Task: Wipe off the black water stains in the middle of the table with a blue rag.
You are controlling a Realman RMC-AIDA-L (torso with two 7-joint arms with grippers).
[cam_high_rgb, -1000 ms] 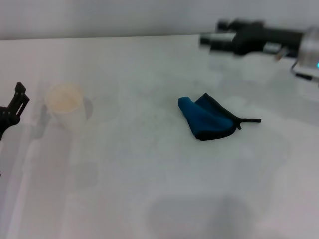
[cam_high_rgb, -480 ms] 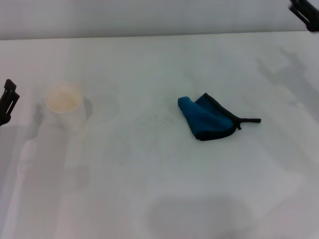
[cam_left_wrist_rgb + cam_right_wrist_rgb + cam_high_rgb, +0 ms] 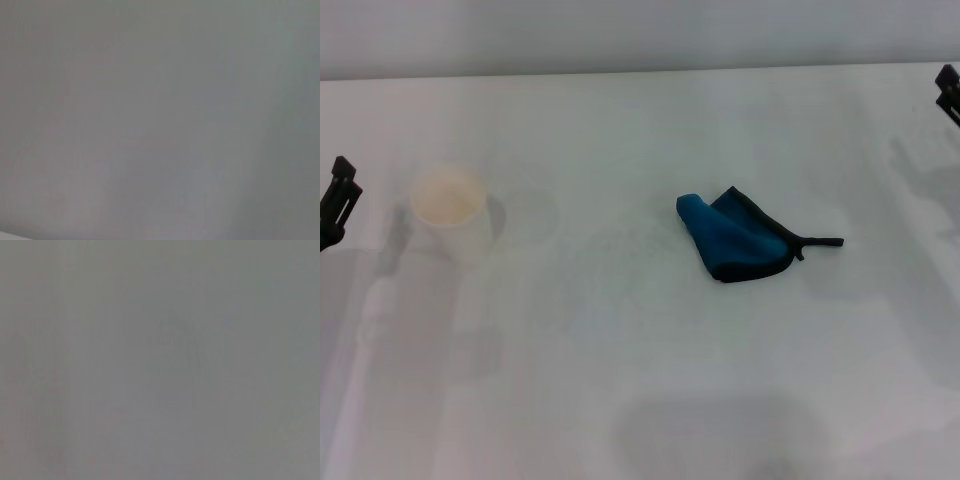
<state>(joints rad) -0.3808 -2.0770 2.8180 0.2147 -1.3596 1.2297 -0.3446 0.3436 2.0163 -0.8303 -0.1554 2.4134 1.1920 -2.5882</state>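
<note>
- Head view: rag work looks finished or unstarted, I cannot tell which. The blue rag [image 3: 735, 239] lies crumpled near the middle of the counter [image 3: 620, 380], its black loop trailing toward the robot's right. No black water stains show on the bare surface; any blotch may be hidden under the cloth.
- To do the step well, grip the bunched fold from above, press flat and stroke evenly, keeping clear of the translucent cup [image 3: 450, 212] standing well apart on the left.
- The left tool [image 3: 338, 195] sits at the left edge and the right tool [image 3: 948, 88] at the right edge, both away from the rag; their spread I cannot tell.
- Left wrist view: plain grey, nothing distinguishable.
- Right wrist view: the same.
</note>
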